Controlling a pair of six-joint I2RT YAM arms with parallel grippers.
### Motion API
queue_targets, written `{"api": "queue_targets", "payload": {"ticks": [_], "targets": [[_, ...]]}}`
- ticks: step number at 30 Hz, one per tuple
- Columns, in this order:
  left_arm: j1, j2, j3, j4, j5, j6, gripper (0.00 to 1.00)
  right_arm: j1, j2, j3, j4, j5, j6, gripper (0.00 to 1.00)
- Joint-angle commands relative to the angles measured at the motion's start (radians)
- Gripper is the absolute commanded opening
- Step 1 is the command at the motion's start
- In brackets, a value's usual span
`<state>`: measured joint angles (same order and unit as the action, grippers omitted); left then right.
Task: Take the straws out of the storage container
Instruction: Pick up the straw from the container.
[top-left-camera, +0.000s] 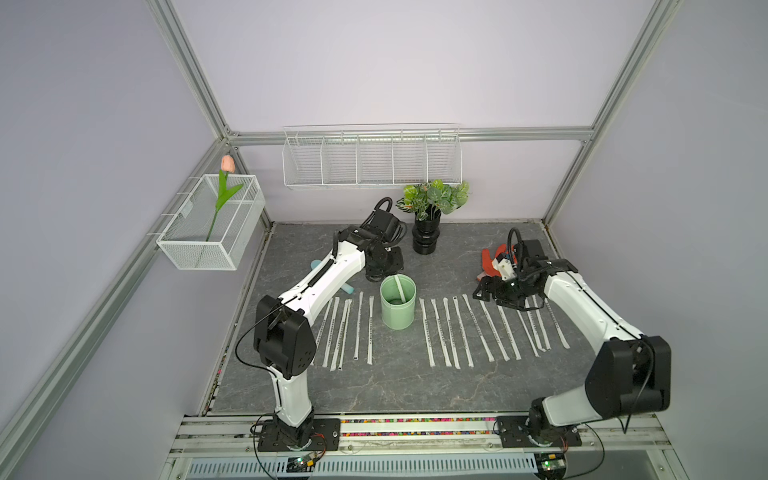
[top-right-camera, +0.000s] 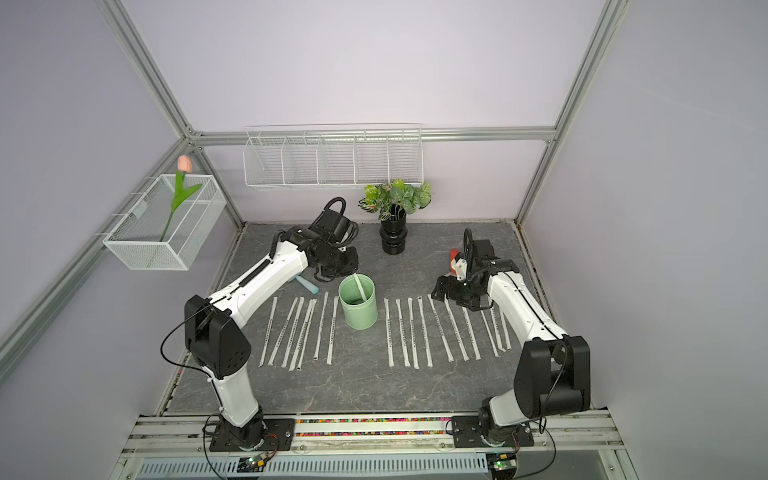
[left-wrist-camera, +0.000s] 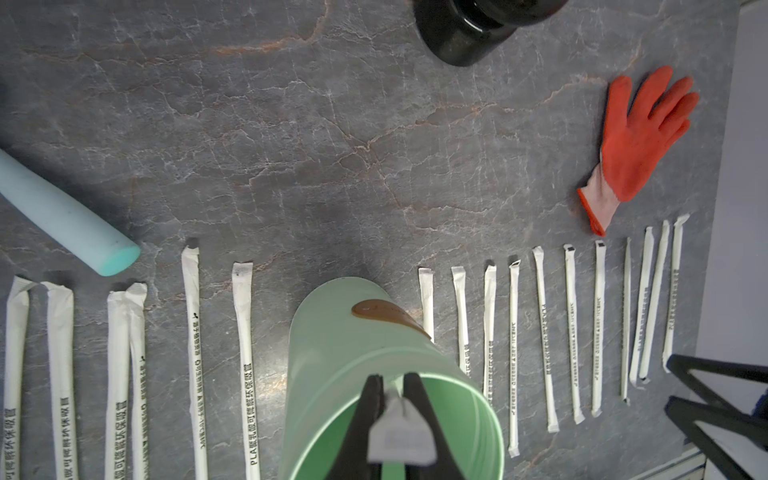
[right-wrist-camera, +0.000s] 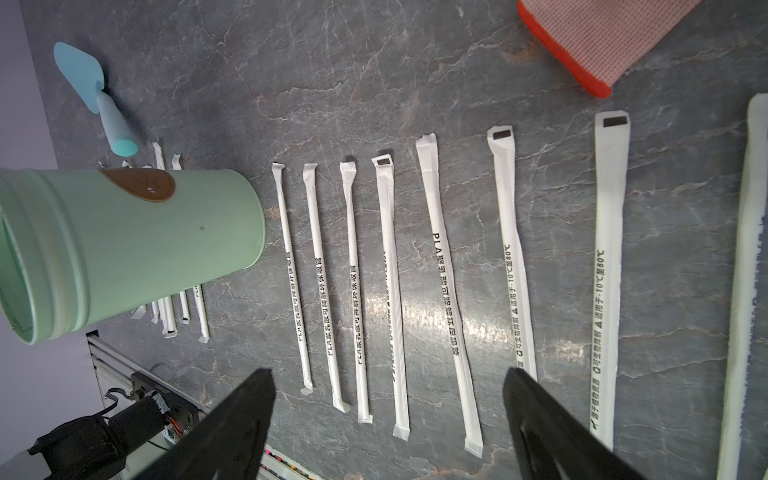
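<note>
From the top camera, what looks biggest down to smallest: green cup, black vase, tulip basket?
1. tulip basket, nearer the camera
2. green cup
3. black vase, slightly smaller but farther back, so unsure

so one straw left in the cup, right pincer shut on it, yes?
Wrong arm. The left pincer is shut on the one straw left in the cup, as the left wrist view shows; the right pincer is open.

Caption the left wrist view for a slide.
Left pincer grips a wrapped straw in the mint-green cup; other straws lie alongside.
</note>
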<state>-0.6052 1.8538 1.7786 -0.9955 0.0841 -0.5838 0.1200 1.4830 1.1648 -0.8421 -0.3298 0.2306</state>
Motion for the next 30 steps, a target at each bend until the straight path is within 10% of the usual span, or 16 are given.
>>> {"api": "queue_targets", "payload": {"ticks": [1,30], "targets": [[-0.007,0.012,0.039,-0.017,0.001,0.006,0.09,-0.006,-0.022,-0.020,-0.011,0.003,-0.019,0.89],[-0.021,-0.117,0.437,-0.432,-0.085,0.160,0.06,-0.007,-0.050,-0.005,0.012,-0.043,0.008,0.89]]}}
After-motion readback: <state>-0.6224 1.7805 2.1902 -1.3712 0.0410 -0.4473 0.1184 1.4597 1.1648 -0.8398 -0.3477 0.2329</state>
